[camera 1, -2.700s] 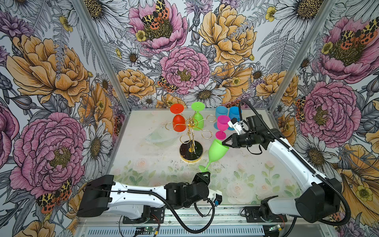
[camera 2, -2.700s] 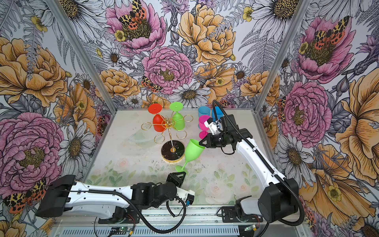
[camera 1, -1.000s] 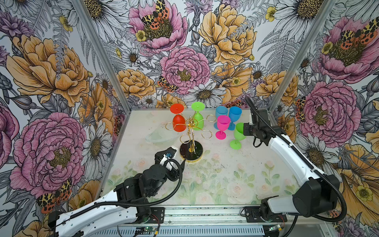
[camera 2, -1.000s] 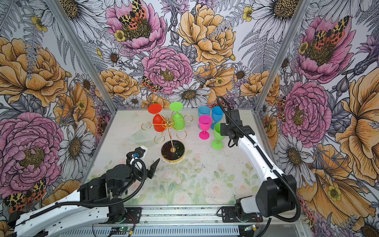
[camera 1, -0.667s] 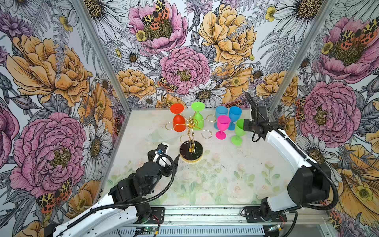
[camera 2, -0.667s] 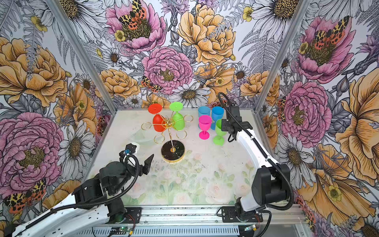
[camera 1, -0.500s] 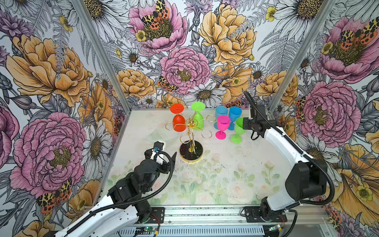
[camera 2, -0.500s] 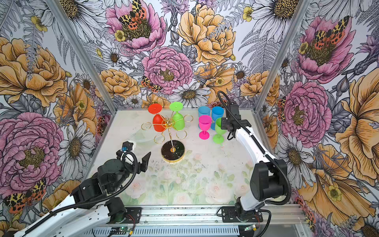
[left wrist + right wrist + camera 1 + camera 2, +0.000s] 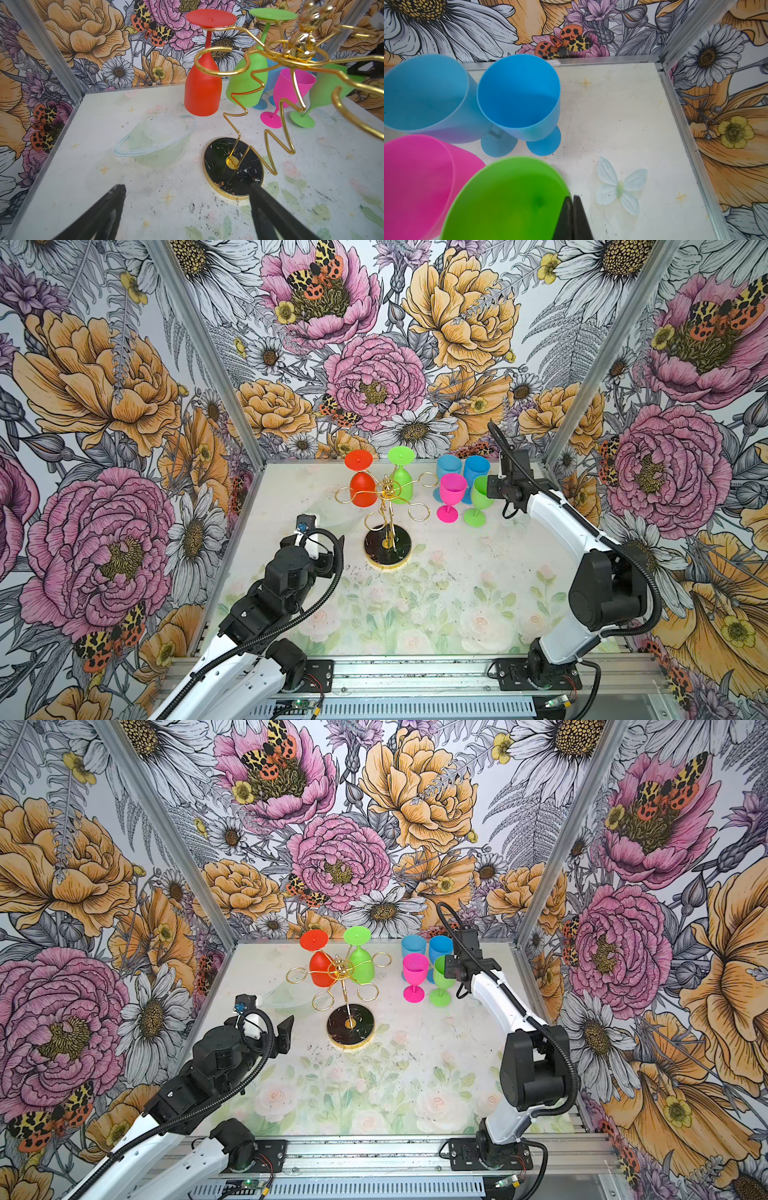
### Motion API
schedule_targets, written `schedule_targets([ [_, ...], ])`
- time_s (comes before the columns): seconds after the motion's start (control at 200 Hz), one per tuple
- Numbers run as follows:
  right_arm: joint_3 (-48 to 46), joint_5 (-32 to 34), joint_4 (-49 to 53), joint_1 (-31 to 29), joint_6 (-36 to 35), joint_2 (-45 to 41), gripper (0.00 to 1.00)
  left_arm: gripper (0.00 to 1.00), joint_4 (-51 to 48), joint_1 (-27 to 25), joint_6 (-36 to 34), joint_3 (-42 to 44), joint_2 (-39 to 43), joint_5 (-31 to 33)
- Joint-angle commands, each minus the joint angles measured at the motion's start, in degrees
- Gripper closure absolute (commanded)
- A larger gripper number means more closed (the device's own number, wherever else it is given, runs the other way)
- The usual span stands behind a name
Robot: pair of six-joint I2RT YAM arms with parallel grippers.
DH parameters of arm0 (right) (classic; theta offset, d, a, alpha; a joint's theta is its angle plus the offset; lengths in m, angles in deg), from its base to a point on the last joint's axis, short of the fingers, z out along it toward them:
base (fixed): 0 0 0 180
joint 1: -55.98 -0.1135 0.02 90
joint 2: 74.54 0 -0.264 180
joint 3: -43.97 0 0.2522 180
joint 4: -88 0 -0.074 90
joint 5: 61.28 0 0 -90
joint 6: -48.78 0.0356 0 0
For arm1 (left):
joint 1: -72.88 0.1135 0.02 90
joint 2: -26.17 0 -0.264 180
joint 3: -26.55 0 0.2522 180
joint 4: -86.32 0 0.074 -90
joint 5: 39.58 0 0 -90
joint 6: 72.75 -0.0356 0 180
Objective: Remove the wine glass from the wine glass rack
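The gold wire wine glass rack (image 9: 388, 499) (image 9: 295, 52) stands mid-table on its round black base (image 9: 350, 1027). A red wine glass (image 9: 362, 489) (image 9: 201, 91) and a green one (image 9: 402, 487) (image 9: 245, 83) hang upside down on its far loops. To the right, an upright green wine glass (image 9: 481, 495) (image 9: 508, 197) has its rim pinched between the fingers of my shut right gripper (image 9: 573, 197). My left gripper (image 9: 187, 186) is open and empty, high over the table, just left of the rack's base.
Two blue glasses (image 9: 449, 467) (image 9: 476, 466) and a pink one (image 9: 452, 493) stand upright next to the held green glass, near the back right corner. A flat printed pattern on the table top lies left of the rack. Floral walls close in three sides.
My right gripper has carried the green glass a little farther back toward the blue glasses. My left gripper has moved leftward and back, staying open.
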Motion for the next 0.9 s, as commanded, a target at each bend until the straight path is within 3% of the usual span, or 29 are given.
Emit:
schedule_targets([
  [0.0,1.7,0.0,-3.0,0.3,-0.5,0.7,1.00,0.06,3.3,2.8,1.9,-0.1,0.1,-3.6],
  [0.26,1.8,0.2,-3.6,0.3,-1.0,2.0,1.00,0.06,6.3,9.4,2.8,1.3,0.0,-7.8],
  [0.896,2.8,-0.2,-4.2,0.3,-0.7,5.3,1.00,0.05,8.8,9.6,0.8,0.5,-2.3,-5.6],
])
